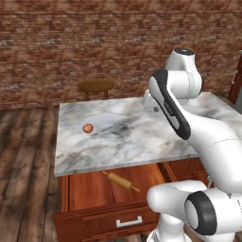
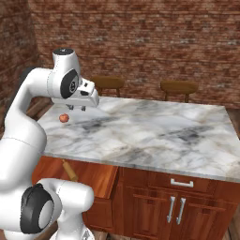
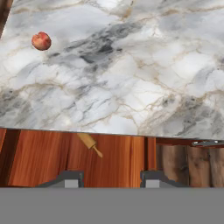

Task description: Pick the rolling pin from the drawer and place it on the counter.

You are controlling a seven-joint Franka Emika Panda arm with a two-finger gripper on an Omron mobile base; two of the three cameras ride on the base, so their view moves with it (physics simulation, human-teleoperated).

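Above the counter (image 1: 123,137), the gripper (image 3: 111,178) hangs with fingers parted, gripping nothing. Rolling pin (image 1: 119,180) lies in the open drawer (image 1: 90,217) below the near edge. Small reddish fruit (image 1: 88,128) on marble, left.

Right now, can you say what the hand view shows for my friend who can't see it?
A rolling pin lies in the open wooden drawer, partly tucked under the marble counter edge. The open claw has its two tips at the bottom. A small red round fruit sits on the counter.
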